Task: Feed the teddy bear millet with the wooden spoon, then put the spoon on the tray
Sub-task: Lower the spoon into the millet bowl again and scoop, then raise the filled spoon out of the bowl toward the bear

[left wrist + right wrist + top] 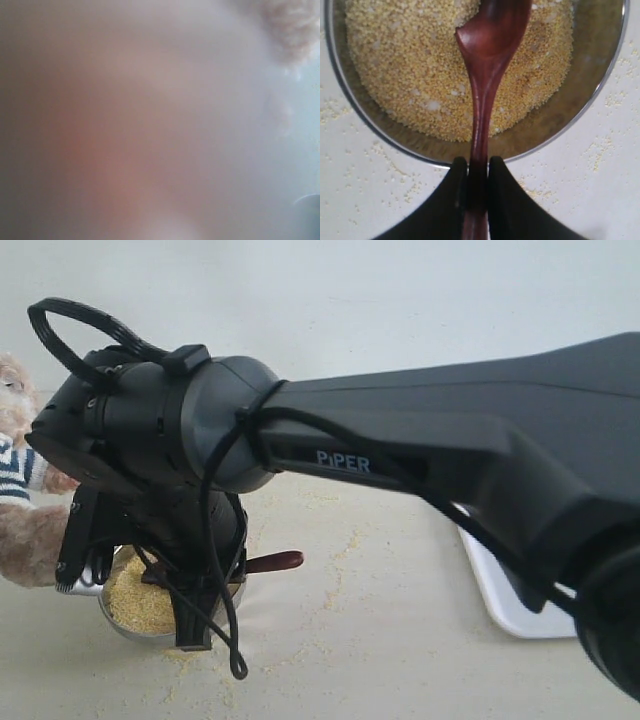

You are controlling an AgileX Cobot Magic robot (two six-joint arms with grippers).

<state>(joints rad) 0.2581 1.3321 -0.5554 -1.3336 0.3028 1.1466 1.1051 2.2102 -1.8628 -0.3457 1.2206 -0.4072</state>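
My right gripper point(477, 162) is shut on the slim handle of the dark reddish-brown wooden spoon point(490, 45). The spoon's round end lies in the heap of yellow millet point(405, 60) inside the shiny metal bowl point(600, 85). In the exterior view the right arm point(400, 440) reaches across over the bowl point(125, 628), and the spoon's handle end point(275, 562) sticks out to the right. The teddy bear point(25, 530) in its striped shirt sits at the far left edge, just behind the bowl. The white tray point(510, 605) lies at the right, half hidden by the arm. The left wrist view is a close blur with tan fur point(290, 25).
Loose millet grains point(330, 570) are scattered over the pale tabletop around the bowl and toward the tray. A black cable loop point(60, 330) stands up from the right wrist. A plain wall runs behind the table.
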